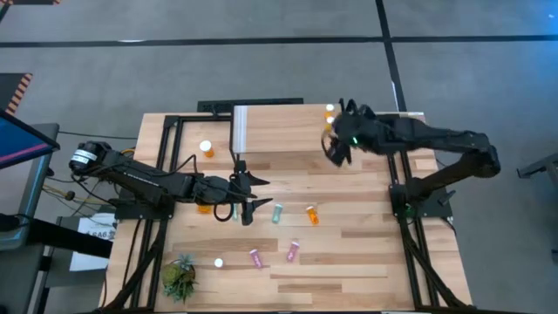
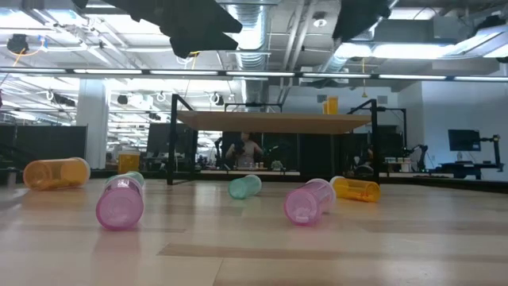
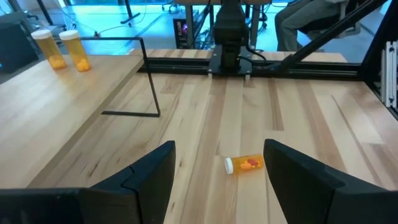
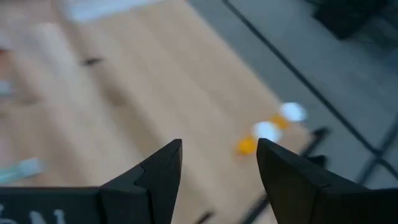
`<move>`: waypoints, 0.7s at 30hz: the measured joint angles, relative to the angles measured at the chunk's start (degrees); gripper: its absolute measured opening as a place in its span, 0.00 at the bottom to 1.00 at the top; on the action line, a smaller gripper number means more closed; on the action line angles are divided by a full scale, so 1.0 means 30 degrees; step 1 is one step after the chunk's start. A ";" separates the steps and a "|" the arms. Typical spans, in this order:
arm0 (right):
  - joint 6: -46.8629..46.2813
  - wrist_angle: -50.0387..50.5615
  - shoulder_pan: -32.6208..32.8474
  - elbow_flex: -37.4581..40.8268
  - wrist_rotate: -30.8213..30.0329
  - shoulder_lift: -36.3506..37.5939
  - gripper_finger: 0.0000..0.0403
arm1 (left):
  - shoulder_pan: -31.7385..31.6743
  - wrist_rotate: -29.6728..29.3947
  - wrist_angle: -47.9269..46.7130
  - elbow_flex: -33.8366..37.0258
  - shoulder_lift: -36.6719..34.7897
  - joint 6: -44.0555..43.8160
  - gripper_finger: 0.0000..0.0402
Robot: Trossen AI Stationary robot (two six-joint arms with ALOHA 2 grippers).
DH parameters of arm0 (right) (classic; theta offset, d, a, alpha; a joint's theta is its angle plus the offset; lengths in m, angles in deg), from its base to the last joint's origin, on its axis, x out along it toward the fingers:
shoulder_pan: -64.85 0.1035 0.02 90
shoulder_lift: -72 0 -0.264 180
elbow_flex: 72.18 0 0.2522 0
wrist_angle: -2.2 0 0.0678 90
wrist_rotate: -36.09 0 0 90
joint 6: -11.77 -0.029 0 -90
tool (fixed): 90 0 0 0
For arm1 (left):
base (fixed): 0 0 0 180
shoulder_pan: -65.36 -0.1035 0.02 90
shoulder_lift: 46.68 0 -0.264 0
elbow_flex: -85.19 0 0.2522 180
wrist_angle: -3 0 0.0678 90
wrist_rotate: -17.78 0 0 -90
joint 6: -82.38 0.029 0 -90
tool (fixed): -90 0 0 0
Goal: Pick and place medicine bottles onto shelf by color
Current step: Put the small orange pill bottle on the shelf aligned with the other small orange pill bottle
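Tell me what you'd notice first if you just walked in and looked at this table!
The little pill bottles scattered on their sides over the wooden table: pink ones near the front, teal ones and orange ones toward the middle. Next, two black robot arms reaching in from either side, the left hand open above the table's middle and the right hand open at the shelf's far end, where two orange bottles already stand upright.

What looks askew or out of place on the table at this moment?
Several small translucent white-capped pill bottles lie toppled on the wooden tabletop: two pink ones, two teal ones and two orange ones. Nothing looks spilled or damaged.
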 joint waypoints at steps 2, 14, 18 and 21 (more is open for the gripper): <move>-0.1395 -0.0063 0.1764 0.0329 0.0006 0.0243 0.57 | 0.0000 -0.0005 0.0112 0.0000 0.0000 -0.0158 0.58; -1.0205 -0.3490 1.0181 0.5737 -0.2725 -0.2317 0.57 | 0.0005 0.0117 0.0647 0.0000 0.0000 -0.0479 0.58; -1.2403 -0.4960 1.0911 0.6711 -0.2813 -0.4493 0.57 | 0.0000 0.0117 0.0691 0.0000 0.0000 -0.0476 0.58; -1.3274 -0.5521 1.0896 0.6733 -0.2564 -0.6164 0.57 | 0.0000 0.0117 0.0705 0.0000 0.0000 -0.0467 0.58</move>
